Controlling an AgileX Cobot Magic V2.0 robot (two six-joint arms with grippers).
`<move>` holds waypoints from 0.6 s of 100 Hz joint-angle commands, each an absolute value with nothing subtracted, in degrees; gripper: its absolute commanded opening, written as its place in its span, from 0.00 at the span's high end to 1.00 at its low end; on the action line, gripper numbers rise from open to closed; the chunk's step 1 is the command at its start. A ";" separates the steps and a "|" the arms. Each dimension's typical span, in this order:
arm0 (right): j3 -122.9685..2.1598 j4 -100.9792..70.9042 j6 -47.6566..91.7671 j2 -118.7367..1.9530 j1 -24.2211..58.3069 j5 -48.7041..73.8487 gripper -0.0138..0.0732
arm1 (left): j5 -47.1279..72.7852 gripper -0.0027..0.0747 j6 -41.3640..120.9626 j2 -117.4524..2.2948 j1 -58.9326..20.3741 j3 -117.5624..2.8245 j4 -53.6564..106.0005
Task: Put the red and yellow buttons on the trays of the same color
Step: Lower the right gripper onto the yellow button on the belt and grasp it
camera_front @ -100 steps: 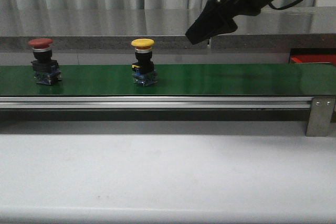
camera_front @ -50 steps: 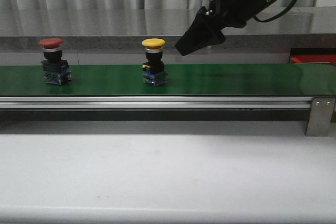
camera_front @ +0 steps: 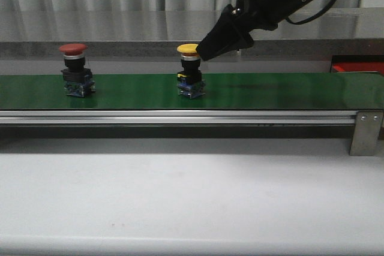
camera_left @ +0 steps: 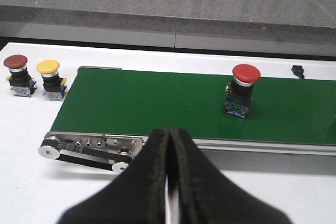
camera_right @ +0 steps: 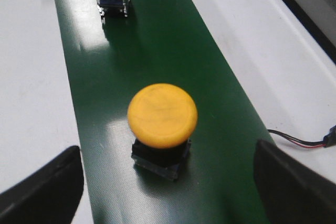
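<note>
Two buttons ride the belt (camera_front: 270, 91), yellow button (camera_right: 163, 115) between the right gripper's (camera_right: 168, 182) spread fingers; left gripper (camera_left: 169, 145) closed.

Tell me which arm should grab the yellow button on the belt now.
Right. The right gripper hangs open, fingers either side of the yellow button; the left gripper is shut, off the belt.

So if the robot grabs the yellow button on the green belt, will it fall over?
It might. The yellow button has a wide cap on a small dark base, so it looks top-heavy and a sideways bump could tip it. It probably stays stiff when squeezed. The right gripper is open around it.
</note>
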State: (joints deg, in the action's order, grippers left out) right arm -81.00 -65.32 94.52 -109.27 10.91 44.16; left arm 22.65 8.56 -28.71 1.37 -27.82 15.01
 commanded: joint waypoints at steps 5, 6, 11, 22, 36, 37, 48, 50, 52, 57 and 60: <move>-82.95 -68.44 95.25 -107.65 10.92 45.57 0.10 | 18.52 0.99 8.64 -28.81 0.92 -29.25 15.97; -82.95 -68.47 95.34 -107.65 10.92 45.64 0.10 | 18.52 0.99 8.64 -28.81 0.92 -29.25 15.97; -82.95 -68.70 95.67 -107.96 10.92 45.81 0.10 | 18.52 0.99 8.64 -28.81 0.92 -29.25 15.97; -83.05 -70.25 96.79 -108.39 10.92 45.81 0.10 | 18.52 0.99 8.64 -28.81 0.92 -29.25 15.97; -83.05 -71.77 97.94 -108.61 10.92 45.79 0.10 | 18.52 0.99 8.64 -28.81 0.92 -29.25 15.97; -83.05 -71.85 98.01 -108.61 10.92 45.79 0.10 | 18.52 0.99 8.64 -28.81 0.92 -29.25 15.97; -83.05 -71.85 98.15 -108.61 10.92 45.25 0.10 | 18.52 0.99 8.64 -28.81 0.92 -29.25 15.97; -83.05 -71.85 98.15 -108.61 10.92 45.11 0.10 | 18.52 0.99 8.64 -28.81 0.92 -29.25 15.97; -83.05 -71.85 98.15 -108.61 10.92 45.03 0.10 | 18.52 0.99 8.64 -28.81 0.92 -29.25 15.97; -83.05 -71.85 98.15 -108.61 10.92 44.95 0.12 | 18.52 0.99 8.64 -28.81 0.92 -29.25 15.97; -83.05 -71.85 98.15 -108.61 10.92 44.95 0.14 | 18.52 0.99 8.64 -28.81 0.92 -29.25 15.97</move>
